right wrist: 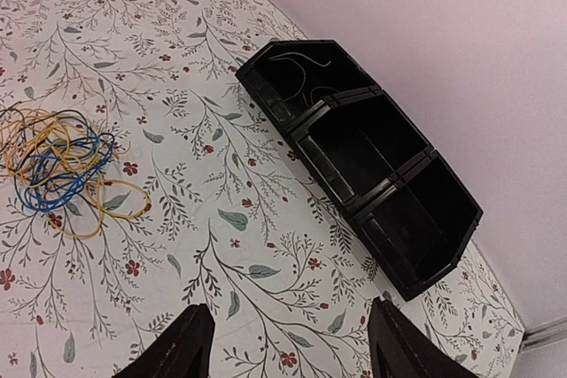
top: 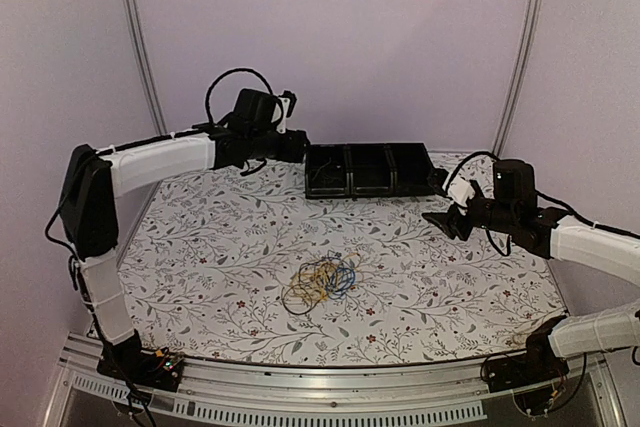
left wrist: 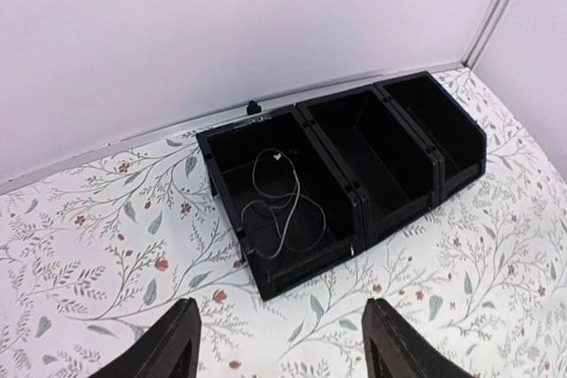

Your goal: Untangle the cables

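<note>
The left pincer stands wide with nothing between its fingers. It hangs over the end bin of a row of three black bins, the one nearest the left arm. A whitish cable lies loose on that bin's floor. The right pincer is also spread and empty, above the table beside the row.

One cable looks sorted. The other cables, yellow and blue and perhaps a dark one among them, lie as a tangle on the cloth, well apart from both pincers. The next move probably calls for reaching down to the heap, pinching a single outer loop and drawing it free, with the other arm pinning the rest.

No brand, label or writing can be read.
</note>
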`<state>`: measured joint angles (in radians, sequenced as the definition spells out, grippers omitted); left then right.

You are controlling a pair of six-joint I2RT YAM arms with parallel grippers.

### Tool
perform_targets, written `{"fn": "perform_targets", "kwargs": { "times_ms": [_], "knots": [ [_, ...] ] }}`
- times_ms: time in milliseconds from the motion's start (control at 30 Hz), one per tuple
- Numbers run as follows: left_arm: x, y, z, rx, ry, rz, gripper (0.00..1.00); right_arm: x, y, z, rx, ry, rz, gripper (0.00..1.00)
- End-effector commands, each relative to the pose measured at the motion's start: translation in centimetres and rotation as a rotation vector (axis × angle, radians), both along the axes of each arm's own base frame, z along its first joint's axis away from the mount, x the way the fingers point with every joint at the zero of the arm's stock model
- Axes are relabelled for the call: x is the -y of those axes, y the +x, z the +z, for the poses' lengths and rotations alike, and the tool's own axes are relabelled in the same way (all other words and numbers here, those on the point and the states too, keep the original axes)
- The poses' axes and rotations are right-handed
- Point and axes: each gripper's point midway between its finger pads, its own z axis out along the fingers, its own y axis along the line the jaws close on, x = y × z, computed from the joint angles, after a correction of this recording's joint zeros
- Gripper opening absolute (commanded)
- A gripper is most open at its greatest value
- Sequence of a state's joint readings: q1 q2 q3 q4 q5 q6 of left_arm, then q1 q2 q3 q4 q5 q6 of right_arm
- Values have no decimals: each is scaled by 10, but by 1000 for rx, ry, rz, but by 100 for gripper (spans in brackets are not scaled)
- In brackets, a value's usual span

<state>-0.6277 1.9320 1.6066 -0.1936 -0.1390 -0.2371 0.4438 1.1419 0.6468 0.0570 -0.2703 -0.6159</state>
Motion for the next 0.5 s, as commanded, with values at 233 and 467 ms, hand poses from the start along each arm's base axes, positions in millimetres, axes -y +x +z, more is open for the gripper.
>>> {"fn": "perform_targets", "kwargs": {
  "times_ms": [233, 467],
  "knots": [
    [-15, -196, -69, -350, -50, -220, 50, -32, -43, -12, -96, -8, 273, 59],
    [-40, -280, -120, -559, -42, -228, 44, -83, -77, -22, -159, -52, 467, 49]
  ]
}}
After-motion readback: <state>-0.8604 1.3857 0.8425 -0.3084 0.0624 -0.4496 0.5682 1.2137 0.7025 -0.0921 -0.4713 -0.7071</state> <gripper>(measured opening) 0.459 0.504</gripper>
